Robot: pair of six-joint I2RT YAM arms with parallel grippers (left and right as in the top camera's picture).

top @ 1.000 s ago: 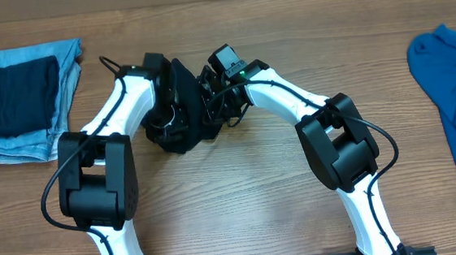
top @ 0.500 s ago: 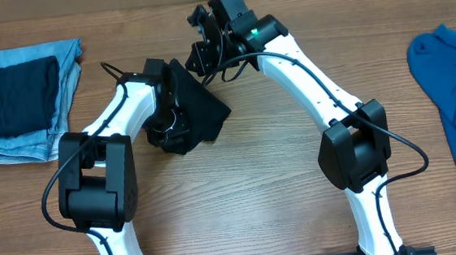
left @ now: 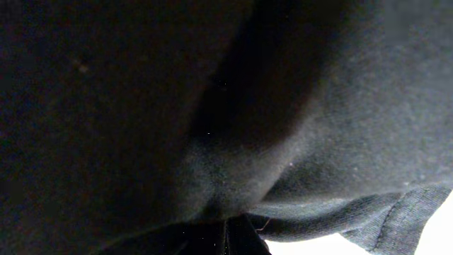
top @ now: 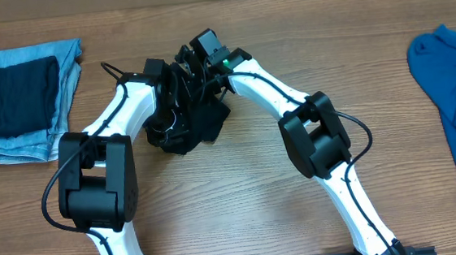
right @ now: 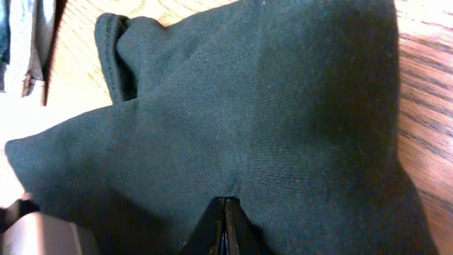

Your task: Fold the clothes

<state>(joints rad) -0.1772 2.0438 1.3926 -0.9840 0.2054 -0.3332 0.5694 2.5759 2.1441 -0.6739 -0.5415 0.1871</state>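
The black T-shirt (top: 201,123) lies bunched in a heap at the table's middle, between my two arms. My left gripper (top: 169,99) is buried in the heap's left side; in the left wrist view its shut fingertips (left: 228,230) pinch a fold of the dark cloth (left: 318,106), which fills the frame. My right gripper (top: 193,71) presses into the heap's upper part. In the right wrist view it (right: 225,204) is shut and empty against the shirt (right: 283,106), with a hem (right: 113,42) at upper left. The white neck label is hidden.
Folded light-blue jeans (top: 61,75) with a dark folded cloth (top: 18,99) on top lie at the far left. A bright blue garment (top: 453,85) lies at the right edge. Bare wooden table (top: 242,200) shows in front of the heap.
My right gripper swung up and back from the heap half a second ago, then came back down onto its upper part. The left arm has stayed in place.
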